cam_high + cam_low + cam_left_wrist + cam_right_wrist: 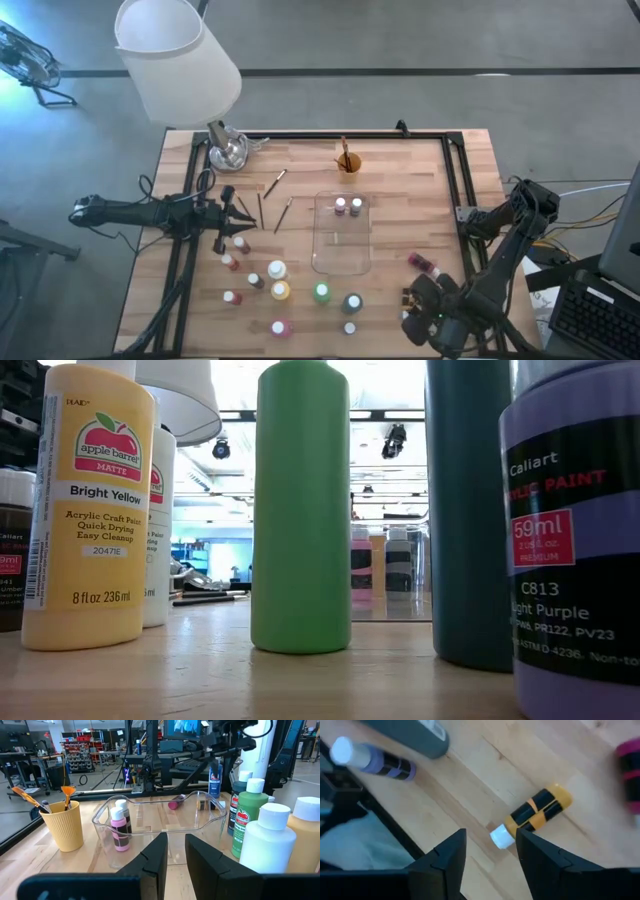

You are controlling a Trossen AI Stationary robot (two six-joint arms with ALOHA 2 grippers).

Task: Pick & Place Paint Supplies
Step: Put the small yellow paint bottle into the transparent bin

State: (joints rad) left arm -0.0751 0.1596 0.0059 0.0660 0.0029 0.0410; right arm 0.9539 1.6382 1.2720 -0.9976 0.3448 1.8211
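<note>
Butcher-block table on a grey concrete floor, workshop beyond.
Left gripper (240,213) hovers over brushes (272,184), fingers slightly apart, empty; paint bottles (279,291) stand before the clear tray (342,262); right gripper (489,854), parted, hangs over a fallen yellow bottle (536,813).

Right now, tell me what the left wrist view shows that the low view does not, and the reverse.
Only the left wrist view shows the pale yellow cup holding brushes, the whole clear tray with a pink bottle standing in it, and the left gripper with its jaws slightly apart, holding nothing. Only the low view shows the yellow bottle's Bright Yellow label and the light purple bottle up close. Both show the green bottle and the wooden table.
</note>
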